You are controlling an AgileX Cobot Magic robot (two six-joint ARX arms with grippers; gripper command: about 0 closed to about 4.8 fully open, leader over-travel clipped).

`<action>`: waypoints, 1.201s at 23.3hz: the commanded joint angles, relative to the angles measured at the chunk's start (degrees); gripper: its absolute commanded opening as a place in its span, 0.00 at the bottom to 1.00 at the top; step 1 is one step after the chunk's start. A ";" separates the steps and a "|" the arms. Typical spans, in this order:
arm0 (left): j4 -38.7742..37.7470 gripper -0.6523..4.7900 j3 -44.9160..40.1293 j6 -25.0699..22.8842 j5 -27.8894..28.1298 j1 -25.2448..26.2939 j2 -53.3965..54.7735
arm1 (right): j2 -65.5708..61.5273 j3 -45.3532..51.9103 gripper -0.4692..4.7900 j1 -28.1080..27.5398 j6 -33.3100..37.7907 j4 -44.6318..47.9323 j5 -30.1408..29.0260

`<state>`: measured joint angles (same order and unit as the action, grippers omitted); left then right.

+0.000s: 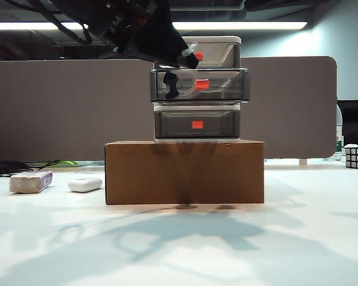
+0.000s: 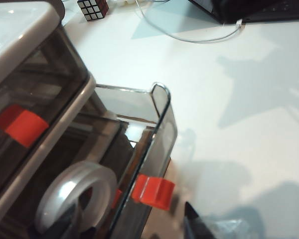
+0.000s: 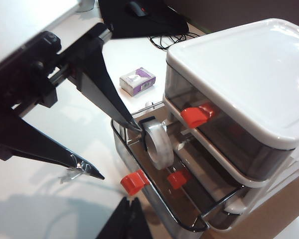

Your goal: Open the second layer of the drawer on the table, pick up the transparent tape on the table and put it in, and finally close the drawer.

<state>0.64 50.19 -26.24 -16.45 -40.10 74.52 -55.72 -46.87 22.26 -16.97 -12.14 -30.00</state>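
The drawer (image 1: 197, 108), a three-tier cabinet, stands on a cardboard box. The second layer (image 1: 227, 84) is pulled out, and its red tab (image 3: 132, 181) faces forward. Inside it the transparent tape (image 3: 158, 144) stands on edge; the left wrist view also shows this tape (image 2: 65, 196). My left gripper (image 3: 118, 152) comes down from the upper left, open and straddling the drawer's front wall. One of its fingertips (image 3: 134, 127) is inside, right against the tape, and the other is outside. My right gripper (image 3: 129, 219) is shut and empty, hovering away from the drawer.
A brown cardboard box (image 1: 185, 170) holds the cabinet up off the white table (image 1: 286, 238). To the left lie a white block with a purple label (image 1: 31, 182) and a white oval case (image 1: 85, 184). A Rubik's cube (image 1: 357, 157) sits at the far right.
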 commanded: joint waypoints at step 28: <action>8.76 0.59 0.57 -2.27 3.50 0.26 3.85 | 0.22 -0.15 0.08 0.02 -0.04 0.35 -0.15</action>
<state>8.80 50.54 -27.86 -13.56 -40.01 78.46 -55.72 -46.87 22.28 -16.99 -12.40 -30.00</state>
